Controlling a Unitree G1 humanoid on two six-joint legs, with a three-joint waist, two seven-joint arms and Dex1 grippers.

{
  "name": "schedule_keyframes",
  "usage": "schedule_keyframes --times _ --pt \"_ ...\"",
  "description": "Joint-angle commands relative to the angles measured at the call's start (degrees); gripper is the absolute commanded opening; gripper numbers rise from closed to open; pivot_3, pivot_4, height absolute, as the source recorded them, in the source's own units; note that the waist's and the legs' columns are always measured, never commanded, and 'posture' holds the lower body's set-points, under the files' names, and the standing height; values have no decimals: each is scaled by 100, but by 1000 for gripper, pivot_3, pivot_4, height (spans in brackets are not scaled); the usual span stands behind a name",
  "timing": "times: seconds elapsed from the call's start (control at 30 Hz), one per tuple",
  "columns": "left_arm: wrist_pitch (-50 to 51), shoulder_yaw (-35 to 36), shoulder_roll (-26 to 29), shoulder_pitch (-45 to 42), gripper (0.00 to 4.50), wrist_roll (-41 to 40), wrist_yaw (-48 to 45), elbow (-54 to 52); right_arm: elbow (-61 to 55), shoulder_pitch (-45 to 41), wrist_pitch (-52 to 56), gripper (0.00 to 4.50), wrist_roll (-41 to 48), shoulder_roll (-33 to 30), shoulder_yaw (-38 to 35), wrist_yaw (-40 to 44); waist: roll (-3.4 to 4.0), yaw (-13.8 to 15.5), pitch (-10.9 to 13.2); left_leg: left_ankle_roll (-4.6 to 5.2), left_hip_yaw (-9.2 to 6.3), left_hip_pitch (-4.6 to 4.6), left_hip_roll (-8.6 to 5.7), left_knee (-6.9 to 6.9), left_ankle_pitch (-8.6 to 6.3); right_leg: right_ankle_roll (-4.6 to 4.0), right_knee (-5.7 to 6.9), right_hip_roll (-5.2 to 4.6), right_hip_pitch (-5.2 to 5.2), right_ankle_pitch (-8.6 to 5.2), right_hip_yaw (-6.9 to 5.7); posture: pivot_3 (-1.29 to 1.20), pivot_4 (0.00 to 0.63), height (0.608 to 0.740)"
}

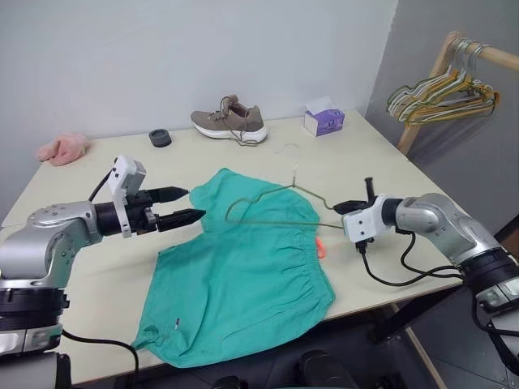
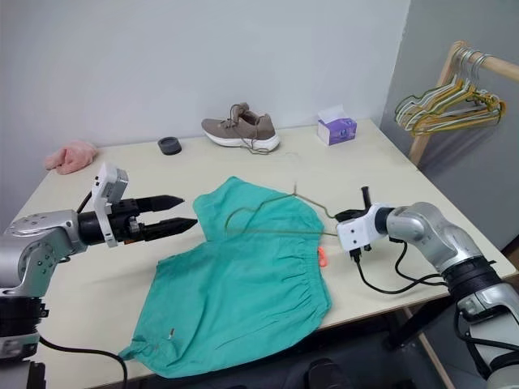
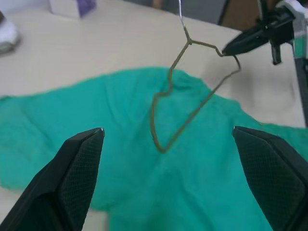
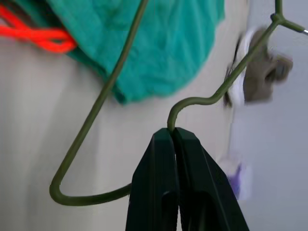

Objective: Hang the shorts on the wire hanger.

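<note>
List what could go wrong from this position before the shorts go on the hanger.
1. The right gripper pinches the wire hanger at one thin bend near its end, so the wire might swivel or slip between the fingers.
2. The hanger has notches in its shoulders, so it could snag the shorts instead of sliding in.
3. The left gripper is open beside the shorts' edge; closing there may catch only one layer.

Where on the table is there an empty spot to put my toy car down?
Bare tabletop lies between the pink cloth, the black ring and the left gripper. More between the shoe and the shorts. The middle is crowded: shorts, wire hanger, right gripper.
</note>
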Motion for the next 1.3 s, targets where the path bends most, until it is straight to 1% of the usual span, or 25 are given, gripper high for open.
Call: schedule_keyframes --times 0.03,0.13,0.27,0.63,0.73,0.8,0.97,1.13,1.17,1.3 --pt "50 -138 183 25 4500 43 -272 -168 -282 -266 -533 8 -90 76 -70 -133 0 8 0 0 -2 1 0 1 0 0 0 0 1 0 -1 -227 0 740" --pt "-66 -334 266 89 4500 226 -407 -157 -409 -386 -812 8 34 256 -143 -186 0 16 0 0 -5 1 0 3 0 -1 1 0 3 0 -2 -231 0 740" --pt "-57 -460 289 266 4500 204 -637 -365 -413 -517 -932 8 83 381 -220 -185 0 19 0 0 -4 3 0 4 1 -1 3 0 4 1 0 -231 0 740" --pt "17 -675 250 483 4500 242 -847 -761 -373 -583 -978 8 180 415 -245 -130 -1 17 0 1 -4 4 0 4 1 -3 4 -1 4 1 1 -241 0 740" --pt "-9 -742 261 523 3917 323 -836 -765 -401 -569 -962 0 224 423 -255 -124 0 10 0 1 -3 4 0 5 1 -3 6 0 4 1 1 -242 0 740" --pt "-11 -754 262 541 3356 342 -832 -782 -415 -563 -961 0 241 419 -255 -118 0 3 0 1 -3 5 0 5 1 -3 7 0 4 1 1 -241 0 740" --pt "-31 -768 247 549 1722 392 -812 -811 -452 -551 -975 0 292 434 -259 -115 0 4 0 1 -3 5 0 5 1 -3 7 0 4 1 1 -241 0 740" --pt "10 -746 201 548 224 361 -759 -868 -494 -513 -1056 0 374 421 -196 1 0 4 0 1 -3 4 0 6 1 -3 7 0 4 1 1 -241 0 740" --pt "15 -741 198 549 28 356 -754 -874 -511 -497 -1070 0 390 418 -190 23 0 3 0 1 -3 5 0 6 1 -3 7 0 4 1 1 -241 0 740" --pt "41 -721 182 553 28 326 -725 -908 -664 -404 -1080 0 655 411 -121 259 0 4 0 1 -3 5 0 6 1 -3 7 0 4 1 1 -241 0 740"
